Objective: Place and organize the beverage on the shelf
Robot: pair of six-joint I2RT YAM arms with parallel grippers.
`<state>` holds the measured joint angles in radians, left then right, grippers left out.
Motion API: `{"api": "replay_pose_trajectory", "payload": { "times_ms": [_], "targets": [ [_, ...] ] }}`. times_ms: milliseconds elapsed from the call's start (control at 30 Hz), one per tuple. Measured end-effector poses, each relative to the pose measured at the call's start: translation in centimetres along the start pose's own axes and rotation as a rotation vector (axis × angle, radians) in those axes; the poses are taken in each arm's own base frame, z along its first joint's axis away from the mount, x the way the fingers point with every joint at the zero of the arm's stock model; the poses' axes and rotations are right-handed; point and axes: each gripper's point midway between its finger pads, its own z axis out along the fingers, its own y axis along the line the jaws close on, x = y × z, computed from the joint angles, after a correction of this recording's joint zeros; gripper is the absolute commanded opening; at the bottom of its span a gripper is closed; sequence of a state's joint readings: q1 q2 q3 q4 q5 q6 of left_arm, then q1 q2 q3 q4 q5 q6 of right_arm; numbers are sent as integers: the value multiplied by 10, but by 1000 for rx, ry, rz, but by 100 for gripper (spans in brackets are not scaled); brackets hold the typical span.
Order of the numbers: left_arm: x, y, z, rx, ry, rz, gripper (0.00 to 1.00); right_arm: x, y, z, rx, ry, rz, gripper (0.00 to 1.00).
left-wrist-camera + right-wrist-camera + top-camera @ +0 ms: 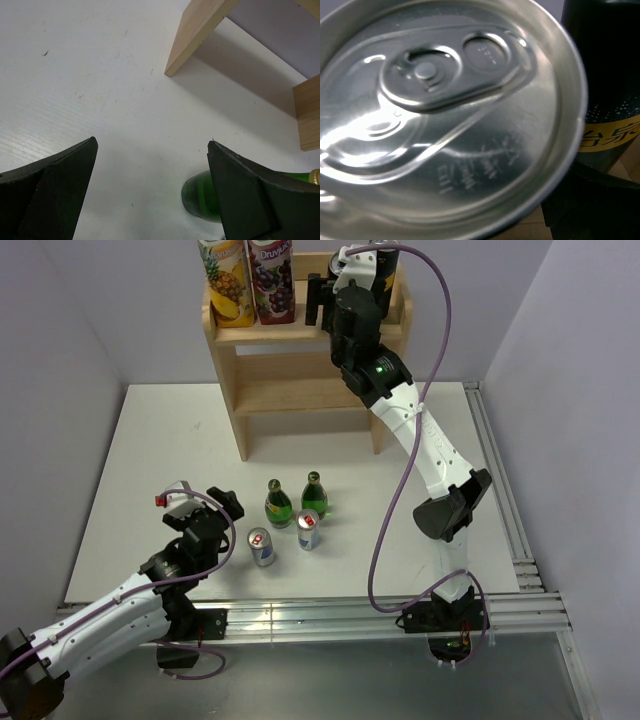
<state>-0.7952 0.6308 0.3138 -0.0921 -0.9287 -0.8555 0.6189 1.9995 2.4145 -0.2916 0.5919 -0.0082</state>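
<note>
On the table [150, 460] stand two bottles [278, 505], two cans [262, 546].

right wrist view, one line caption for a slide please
Silver can lid with its pull tab fills the frame, a dark yellow-banded can close beside it.

Wooden shelf [290, 365], cartons [228, 280] atop, bottles [278, 505], cans [261, 547] standing before it

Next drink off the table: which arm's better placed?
Left: the left pincer hangs open by a green bottle on the table; the right arm is up at the top of the shelf.
</note>
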Motion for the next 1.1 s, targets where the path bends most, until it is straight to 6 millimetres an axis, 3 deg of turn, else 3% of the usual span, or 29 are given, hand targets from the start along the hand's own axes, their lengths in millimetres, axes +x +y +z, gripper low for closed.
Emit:
{"api": "replay_pose_trajectory", "payload": {
  "times_ms": [400,733,1100],
  "targets": [
    [-3,-1,-1,6,-5,-11,99,4,-1,5,16,-5,0,91],
    [-4,-1,-1,8,-7,-15,99,36,8,27,25,13,-45,89],
    [-4,-1,-1,8,-7,-15,99,34,4,31,35,-8,-31,89]
  ]
}}
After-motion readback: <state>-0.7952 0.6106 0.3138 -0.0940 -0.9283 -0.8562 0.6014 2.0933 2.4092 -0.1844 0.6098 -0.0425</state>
